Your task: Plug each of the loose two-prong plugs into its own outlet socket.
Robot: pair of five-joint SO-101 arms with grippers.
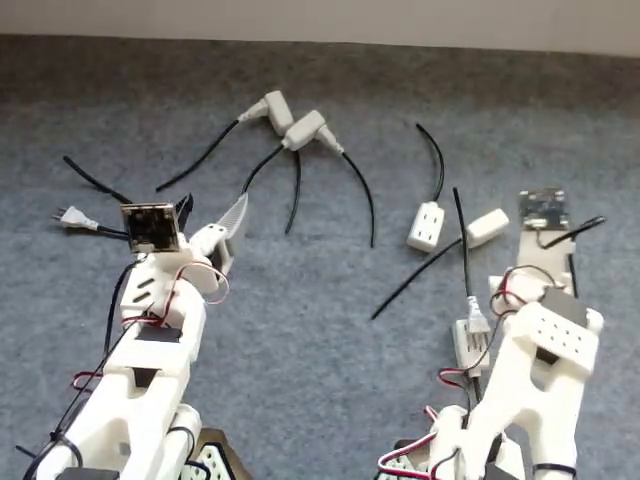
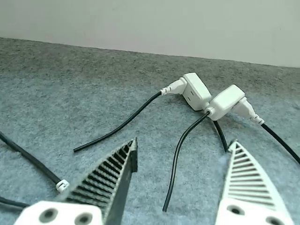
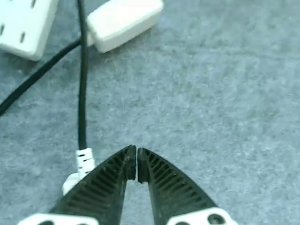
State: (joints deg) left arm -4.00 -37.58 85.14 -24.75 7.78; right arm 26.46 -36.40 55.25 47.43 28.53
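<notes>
Right claw (image 3: 137,154) sat pinched together, empty, beside a loose plug (image 3: 84,161); left claw (image 2: 183,142) gaped toward two outlet sockets (image 2: 197,90), probably aiming.

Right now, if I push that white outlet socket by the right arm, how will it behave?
The outlet socket is a small flat block on carpet: likely to slide or pivot, not roll. Its short black cord ends loose, so it should trail floppily and hardly resist.
</notes>
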